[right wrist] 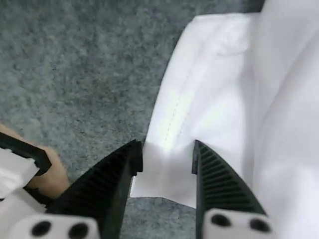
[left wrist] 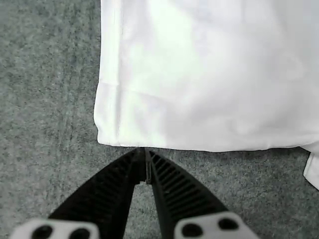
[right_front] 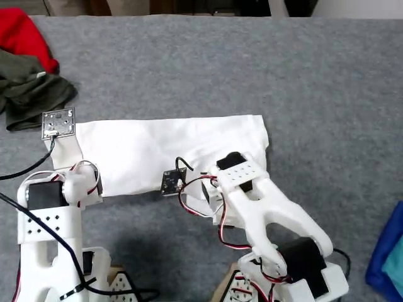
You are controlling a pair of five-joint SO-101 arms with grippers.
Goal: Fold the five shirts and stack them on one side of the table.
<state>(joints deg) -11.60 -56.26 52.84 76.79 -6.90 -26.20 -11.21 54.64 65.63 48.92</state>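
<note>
A white shirt [right_front: 170,148] lies folded into a long strip across the middle of the grey table [right_front: 315,82]. My left gripper [left wrist: 144,152] is at the strip's near edge close to its left corner, shut and empty with its tips held above the table by the hem of the white shirt [left wrist: 209,74]. My right gripper [right wrist: 167,149] stands open over the near edge of the white shirt [right wrist: 224,99] farther right, and a fold of the cloth lies between its fingers [right wrist: 119,169]. In the high view the right arm [right_front: 252,189] covers that edge.
A red garment [right_front: 19,31] and a dark green one [right_front: 31,88] lie bunched at the far left corner. A blue garment [right_front: 387,258] shows at the right edge. Bare grey table stretches behind and to the right of the white shirt.
</note>
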